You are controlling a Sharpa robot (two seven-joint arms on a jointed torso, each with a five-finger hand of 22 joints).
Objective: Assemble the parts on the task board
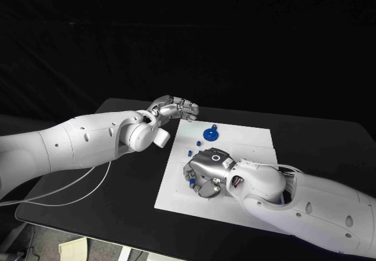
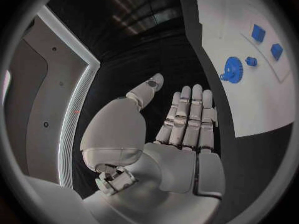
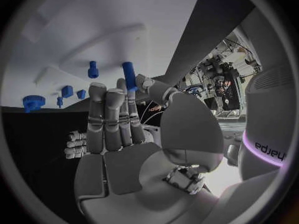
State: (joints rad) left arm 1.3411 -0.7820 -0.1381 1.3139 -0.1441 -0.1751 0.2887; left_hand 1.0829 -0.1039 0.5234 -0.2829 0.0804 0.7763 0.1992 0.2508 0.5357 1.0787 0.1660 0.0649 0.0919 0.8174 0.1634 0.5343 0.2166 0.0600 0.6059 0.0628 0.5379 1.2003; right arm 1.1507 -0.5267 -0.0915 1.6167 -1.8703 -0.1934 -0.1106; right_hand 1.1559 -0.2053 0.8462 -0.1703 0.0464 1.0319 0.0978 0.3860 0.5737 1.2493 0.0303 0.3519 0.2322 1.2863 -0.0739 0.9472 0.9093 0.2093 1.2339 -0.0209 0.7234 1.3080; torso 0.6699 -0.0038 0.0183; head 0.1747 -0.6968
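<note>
Right hand (image 3: 124,134) pinches a blue peg (image 3: 129,76) low over the task board (image 1: 243,142); left hand (image 2: 181,129) hovers open, empty, beside the board's far corner. Thin fingertip pinch, so the peg might tilt and jam going in.

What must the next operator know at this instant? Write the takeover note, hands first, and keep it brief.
Left hand: open, holds nothing, hovering at the far left corner of the task board.
Right hand: over the near left part of the board, pinching a blue peg between thumb and fingertip.
On the board: blue gear toward the far side, a second peg, and two small blue blocks.
Done: one peg picked up; whether any part is seated cannot be told.
Left: place the held peg, then probably the gear and the other pieces.
</note>
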